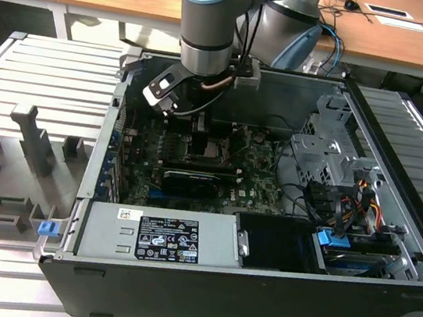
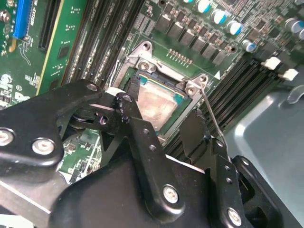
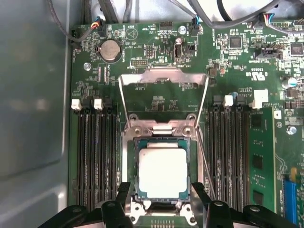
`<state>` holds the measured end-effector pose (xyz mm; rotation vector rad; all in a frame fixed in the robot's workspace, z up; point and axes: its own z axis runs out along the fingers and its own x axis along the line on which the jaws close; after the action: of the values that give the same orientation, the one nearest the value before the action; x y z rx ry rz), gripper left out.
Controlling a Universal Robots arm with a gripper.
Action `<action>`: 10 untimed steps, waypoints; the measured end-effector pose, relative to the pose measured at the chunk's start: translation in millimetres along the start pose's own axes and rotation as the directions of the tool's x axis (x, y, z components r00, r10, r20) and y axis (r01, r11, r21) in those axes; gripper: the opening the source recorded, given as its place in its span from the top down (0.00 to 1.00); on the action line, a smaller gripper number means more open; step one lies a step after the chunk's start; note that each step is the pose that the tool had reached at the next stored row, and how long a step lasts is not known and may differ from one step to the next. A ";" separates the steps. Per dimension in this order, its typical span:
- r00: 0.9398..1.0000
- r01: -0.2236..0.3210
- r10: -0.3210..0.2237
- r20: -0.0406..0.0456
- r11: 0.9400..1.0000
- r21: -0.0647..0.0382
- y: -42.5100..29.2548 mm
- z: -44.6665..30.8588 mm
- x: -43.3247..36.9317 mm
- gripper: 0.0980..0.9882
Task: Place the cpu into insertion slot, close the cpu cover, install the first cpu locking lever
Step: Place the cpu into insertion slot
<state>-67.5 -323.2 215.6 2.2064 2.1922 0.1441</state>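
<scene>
So we had the open computer case (image 1: 255, 299) lying flat on the ribbed worktop (image 1: 42, 72), with the arm (image 1: 208, 16) hanging down into it near its far wall. On the motherboard (image 3: 228, 61) the cpu cover (image 3: 164, 75) was flipped right back, clear of the insertion slot (image 3: 159, 129). The cpu (image 3: 162, 171) sat flat inside the slot and looked seated to us. The fingers (image 3: 123, 194) were spread apart, gripping nothing, one on either side of the chip at the slot's edge opposite the cover's hinge. That put the cover straight across the slot from them, with the hinge line running crosswise.
</scene>
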 end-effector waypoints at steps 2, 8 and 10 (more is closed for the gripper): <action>1.000 0.000 0.000 0.000 1.000 0.000 -3.5 -0.3 0.0 0.42; 1.000 0.000 0.000 0.000 1.000 0.000 -9.2 -3.3 0.1 0.42; 1.000 0.000 0.000 0.000 1.000 0.000 -9.0 -7.6 0.5 0.42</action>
<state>-77.1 -323.0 222.4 2.2064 2.1922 0.1440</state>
